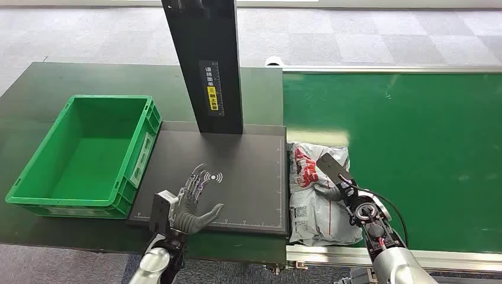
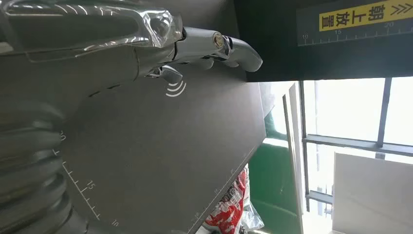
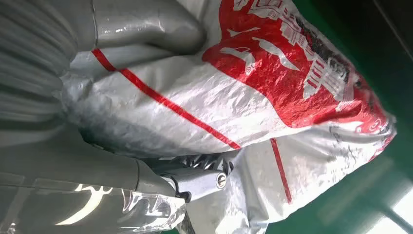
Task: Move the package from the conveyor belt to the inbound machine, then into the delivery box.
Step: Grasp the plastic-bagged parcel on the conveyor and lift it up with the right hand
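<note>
The white and red package (image 1: 317, 192) lies on the green conveyor belt (image 1: 414, 148), at its edge just beside the black scanner plate (image 1: 237, 171). The right hand (image 1: 334, 186) grips the package. The left hand (image 1: 192, 204) hovers over the plate, fingers spread, holding nothing. A green box (image 1: 35, 177) sits on the worktop (image 1: 35, 94).

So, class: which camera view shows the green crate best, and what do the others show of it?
The head view shows it best: the whole green crate is visible from above, open and empty, left of the dark platform. The left wrist view looks across that platform towards the package; the right wrist view is close on the package.
</note>
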`<move>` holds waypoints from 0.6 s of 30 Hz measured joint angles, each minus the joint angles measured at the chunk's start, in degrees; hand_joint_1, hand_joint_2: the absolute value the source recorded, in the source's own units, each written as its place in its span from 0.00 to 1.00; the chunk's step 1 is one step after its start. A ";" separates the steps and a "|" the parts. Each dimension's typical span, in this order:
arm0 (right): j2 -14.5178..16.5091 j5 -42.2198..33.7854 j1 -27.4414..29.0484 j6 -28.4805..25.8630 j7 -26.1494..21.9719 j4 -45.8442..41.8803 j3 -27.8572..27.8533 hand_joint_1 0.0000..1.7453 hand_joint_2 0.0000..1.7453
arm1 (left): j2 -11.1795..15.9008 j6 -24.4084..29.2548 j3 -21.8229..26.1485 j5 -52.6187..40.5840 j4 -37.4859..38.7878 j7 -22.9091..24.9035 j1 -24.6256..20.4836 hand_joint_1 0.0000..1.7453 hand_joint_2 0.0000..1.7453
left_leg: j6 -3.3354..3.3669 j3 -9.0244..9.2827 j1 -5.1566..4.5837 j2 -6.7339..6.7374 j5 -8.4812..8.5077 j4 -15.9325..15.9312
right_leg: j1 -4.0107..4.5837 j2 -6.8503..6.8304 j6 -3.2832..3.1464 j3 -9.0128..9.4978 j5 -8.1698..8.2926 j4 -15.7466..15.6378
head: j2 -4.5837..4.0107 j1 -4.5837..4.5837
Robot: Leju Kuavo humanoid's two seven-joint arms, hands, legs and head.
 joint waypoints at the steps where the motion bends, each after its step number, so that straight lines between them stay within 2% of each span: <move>1: -0.01 -0.03 0.03 -0.14 0.00 0.00 0.01 1.00 1.00 | 0.01 0.02 0.00 0.00 0.01 0.00 0.00 0.00 1.00 | 0.00 0.00 0.00 0.00 0.00 0.00 | 0.00 0.00 0.00 0.00 0.00 0.00 | 0.00 0.00; 18: -0.61 -1.92 0.22 -2.70 -0.12 -0.29 0.80 1.00 1.00 | 0.15 1.02 0.05 0.42 0.35 -0.30 -0.12 0.00 1.00 | 0.00 -0.03 0.00 -0.03 0.00 0.00 | 0.00 -0.02 0.00 0.01 0.00 0.00 | 0.00 0.00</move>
